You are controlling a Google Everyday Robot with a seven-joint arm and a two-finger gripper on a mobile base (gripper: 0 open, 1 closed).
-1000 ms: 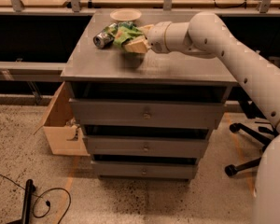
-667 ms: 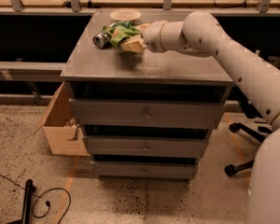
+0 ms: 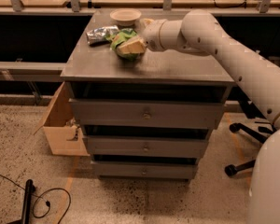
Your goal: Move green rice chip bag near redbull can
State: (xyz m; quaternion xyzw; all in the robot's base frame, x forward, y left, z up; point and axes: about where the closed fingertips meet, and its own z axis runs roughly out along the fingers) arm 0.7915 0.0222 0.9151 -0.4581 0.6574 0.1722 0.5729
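The green rice chip bag (image 3: 121, 37) is crumpled and sits on the grey cabinet top (image 3: 177, 66), left of centre. My gripper (image 3: 131, 46) reaches in from the right and is open at the bag, its cream fingers (image 3: 133, 45) at the bag's front. The redbull can (image 3: 101, 33) lies on its side just left of the bag and behind it. The two are almost touching.
A shallow cream bowl (image 3: 125, 17) stands at the back of the cabinet top, behind the bag. The cabinet has three drawers (image 3: 144, 113). An open cardboard box (image 3: 60, 125) stands on the floor to the left, an office chair base (image 3: 242, 143) to the right.
My gripper has opened and let go of the bag. The can has turned; the bowl has not moved.
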